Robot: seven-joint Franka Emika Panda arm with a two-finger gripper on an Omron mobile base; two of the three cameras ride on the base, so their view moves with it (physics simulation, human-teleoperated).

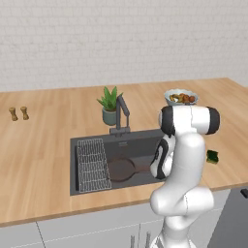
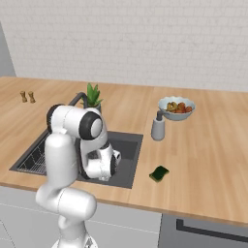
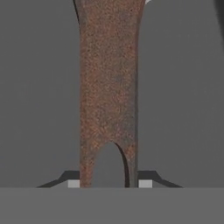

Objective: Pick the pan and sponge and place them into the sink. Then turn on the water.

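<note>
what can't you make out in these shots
- Gripper: in both base views the arm's own links hide it; the hand view shows the fingertips either side of the pan handle.
- Pan: its handle end is hidden behind the arm in the left base view.
- Faucet: mostly hidden by the arm in the right base view.
- Bowl: contents too small to identify.

White rounded arm, dark joints.

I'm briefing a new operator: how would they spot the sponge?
Find the dark sink in the wooden counter. On the counter right of it, near the front edge, lies the sponge: a small green block, flat and boxy, unlike the leafy potted plant.
</note>
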